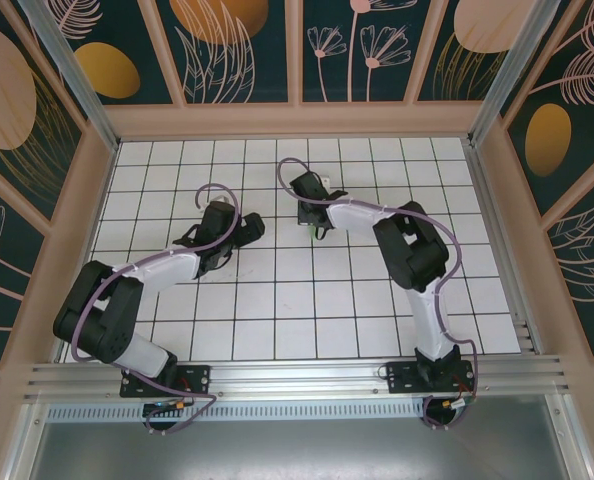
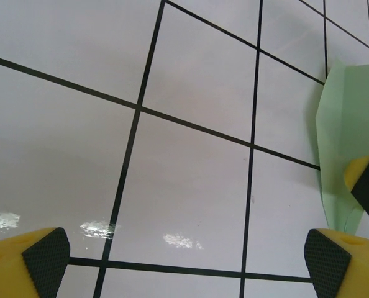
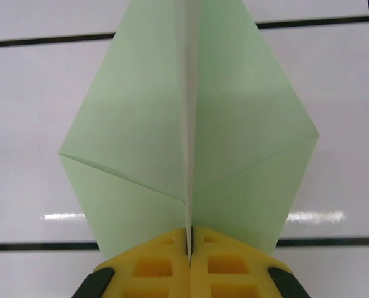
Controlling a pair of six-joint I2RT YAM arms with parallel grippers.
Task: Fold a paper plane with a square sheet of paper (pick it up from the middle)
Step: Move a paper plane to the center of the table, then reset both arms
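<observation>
Paper first: a pale green paper plane [image 3: 141, 124], part folded from thin plain paper, lies flat on the white worktop [image 1: 377, 320] of black-lined grid tiles. In the right wrist view it spreads as a kite shape with two folded flaps meeting along a straight centre seam. Its widest corners sit about halfway up the picture, and its far end runs off the top edge.

The right tool [image 3: 189, 251] has its yellow fingers [image 3: 153, 267] pressed together with no gap, pinching the near end of the plane right on that centre seam.

The left tool [image 2: 184, 251] stands wide, one black-padded yellow fingertip [image 2: 45, 251] at each lower corner of its view, with bare tiles between them and nothing held. The paper plane [image 2: 352, 105] shows at the right edge of that view, beside the right-hand fingertip but apart from it. A further yellow, black-faced finger [image 2: 368, 186] sits over the paper's edge there.

From above, the two arms reach inward over the middle of the worktop. The left tool [image 1: 249, 228] and right tool [image 1: 315, 228] are near each other, about two tiles apart, with the right one a little farther up the grid.
</observation>
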